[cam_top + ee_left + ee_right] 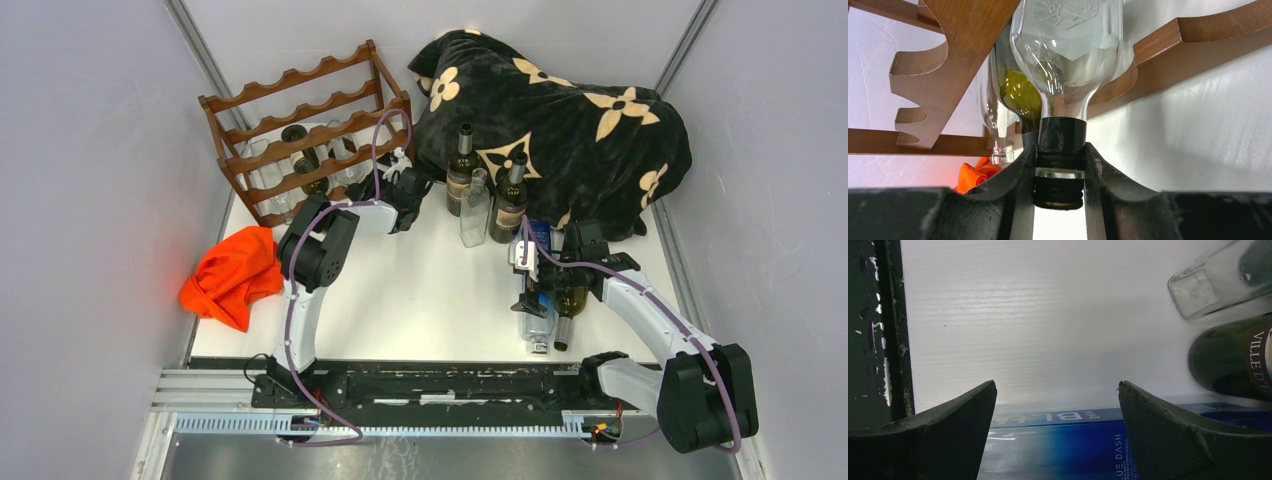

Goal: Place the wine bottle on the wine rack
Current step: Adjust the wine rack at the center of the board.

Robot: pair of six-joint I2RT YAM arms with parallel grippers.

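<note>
The dark brown wooden wine rack stands at the back left; its scalloped rails fill the left wrist view. A clear glass wine bottle with a black collar lies in the rack's low right end, neck pointing out. My left gripper is shut on that bottle's threaded neck. A green bottle lies beside it in the rack. My right gripper hangs open just above a blue-labelled bottle lying on the table.
Three bottles stand upright before a black flowered blanket at the back right. A dark green bottle lies by the blue-labelled one. An orange cloth is bunched at the table's left edge. Grey walls close in both sides.
</note>
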